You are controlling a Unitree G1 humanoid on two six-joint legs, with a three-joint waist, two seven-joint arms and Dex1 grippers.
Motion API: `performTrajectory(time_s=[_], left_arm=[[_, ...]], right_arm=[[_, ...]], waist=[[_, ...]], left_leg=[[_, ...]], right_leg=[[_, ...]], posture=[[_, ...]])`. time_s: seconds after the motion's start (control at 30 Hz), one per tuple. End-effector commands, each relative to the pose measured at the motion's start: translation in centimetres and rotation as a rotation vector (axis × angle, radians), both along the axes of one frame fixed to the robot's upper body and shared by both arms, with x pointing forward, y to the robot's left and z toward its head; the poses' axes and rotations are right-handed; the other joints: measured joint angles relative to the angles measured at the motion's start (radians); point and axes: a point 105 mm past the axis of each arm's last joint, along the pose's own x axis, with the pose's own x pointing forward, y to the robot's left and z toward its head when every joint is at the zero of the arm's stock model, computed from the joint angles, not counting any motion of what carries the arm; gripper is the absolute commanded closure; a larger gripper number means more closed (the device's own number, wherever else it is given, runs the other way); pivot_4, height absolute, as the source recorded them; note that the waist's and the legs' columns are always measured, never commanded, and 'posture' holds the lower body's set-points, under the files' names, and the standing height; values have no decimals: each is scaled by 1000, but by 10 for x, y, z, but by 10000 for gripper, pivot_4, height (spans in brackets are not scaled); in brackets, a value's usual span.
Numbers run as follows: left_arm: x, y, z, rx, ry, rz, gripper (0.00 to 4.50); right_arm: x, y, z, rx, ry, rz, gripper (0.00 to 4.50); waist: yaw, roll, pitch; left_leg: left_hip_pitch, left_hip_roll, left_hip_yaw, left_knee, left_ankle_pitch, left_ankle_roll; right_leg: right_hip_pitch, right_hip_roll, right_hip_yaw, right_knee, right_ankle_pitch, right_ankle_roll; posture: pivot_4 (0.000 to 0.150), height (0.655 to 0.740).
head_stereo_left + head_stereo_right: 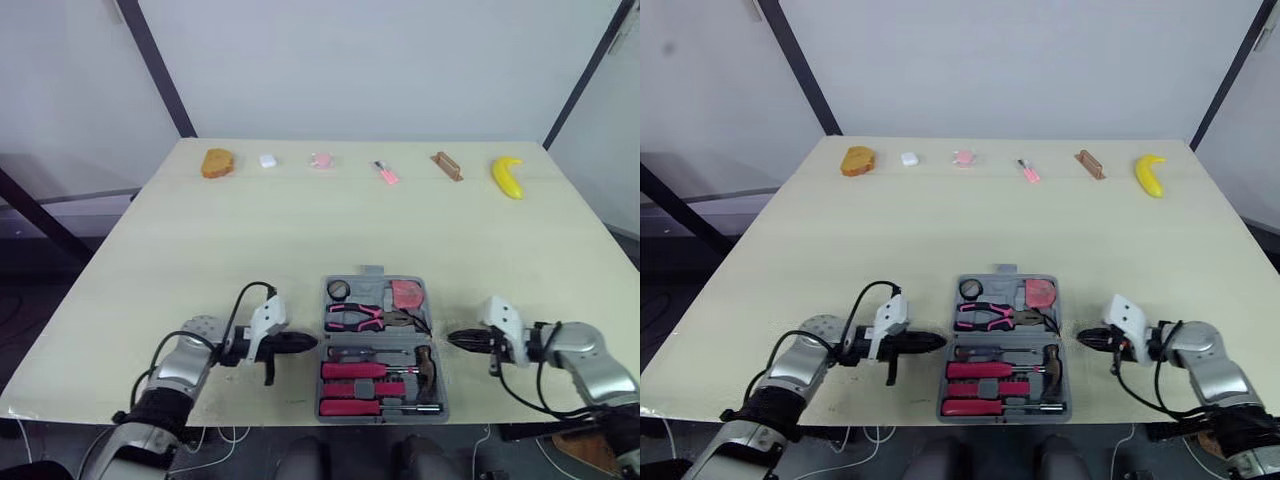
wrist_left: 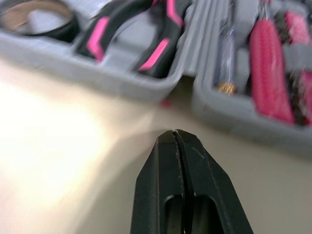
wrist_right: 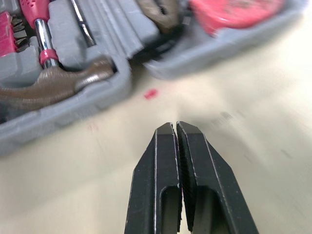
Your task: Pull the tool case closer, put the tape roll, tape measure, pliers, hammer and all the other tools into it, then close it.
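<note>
The grey tool case (image 1: 373,283) lies open at the near edge of the table. Its far half holds the tape roll (image 1: 338,290), the red tape measure (image 1: 406,294) and the pink-handled pliers (image 1: 355,317). The near half holds the hammer (image 1: 426,366) and pink screwdrivers (image 1: 360,371). My left gripper (image 1: 308,342) is shut and empty, its tip just left of the case at the hinge line (image 2: 174,132). On the other side my right gripper (image 1: 455,340) is also shut and empty, a short gap from the case's right wall (image 3: 174,125).
Along the far edge of the table lie an orange bread-like piece (image 1: 218,163), a small white object (image 1: 267,160), two pink items (image 1: 321,160) (image 1: 386,173), a brown block (image 1: 446,166) and a banana (image 1: 508,177). Bare tabletop separates them from the case.
</note>
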Motion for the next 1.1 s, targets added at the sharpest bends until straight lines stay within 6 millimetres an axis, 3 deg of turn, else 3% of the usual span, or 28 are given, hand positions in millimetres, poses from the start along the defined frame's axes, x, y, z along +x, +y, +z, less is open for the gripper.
performTrajectory(time_s=[0.03, 0.1, 0.23, 0.27, 0.4, 0.6, 0.83, 1.1], left_arm=[[-3, -1, 21, -40, -70, -37, 45000], [-16, -8, 31, -55, -75, -93, 45000], [-48, -27, 48, -116, -34, -200, 45000], [-54, -34, 50, -144, -6, -209, 45000], [-73, -51, 46, -154, 68, -290, 45000], [-81, -65, 31, -103, 94, -315, 45000], [-84, -60, -2, 53, 102, -300, 45000], [-83, -55, -27, 112, 101, -258, 45000]], right_arm=[[17, -6, 25, 122, -9, -70, 43748], [23, -4, 35, 198, 35, -101, 43748], [33, 4, 49, 319, 177, -141, 26748], [33, 7, 48, 333, 241, -143, 20790], [47, 19, 46, 360, 361, -180, 804], [70, 35, 43, 324, 415, -184, 215], [82, 46, 21, 294, 530, -237, 215], [88, 71, 18, 365, 587, -227, 215]], waist=[[-7, 0, 0], [-11, 0, 0], [-11, 0, 1], [-9, 0, 1], [-6, 0, 1], [-12, 0, 1], [-10, 1, 1], [-18, 1, 0]], left_leg=[[0, 0, 0, 0, 0, 0], [0, 0, 1, 0, 0, 0], [0, 1, 1, -1, 0, 0], [0, 1, 1, -1, 0, 0], [0, 1, 1, -1, 0, 0], [0, 0, 3, -2, 0, 0], [0, 1, 4, -2, 0, 0], [3, 1, 6, -3, 0, 0]], right_leg=[[0, 0, 0, 0, 0, 0], [0, 0, 1, 0, 0, 0], [-1, -1, 2, 0, 0, 0], [-1, -1, 2, 0, 0, 0], [0, -1, 0, 0, 0, 0], [-2, 0, 3, 0, 0, 0], [-2, 0, 3, -1, 0, 0], [-1, 0, 5, 1, 0, 0]], posture=[[1500, 7400], [1500, 7400], [1500, 7400], [1500, 7400], [1500, 7400], [1500, 7400], [1500, 7400], [1500, 7400]])
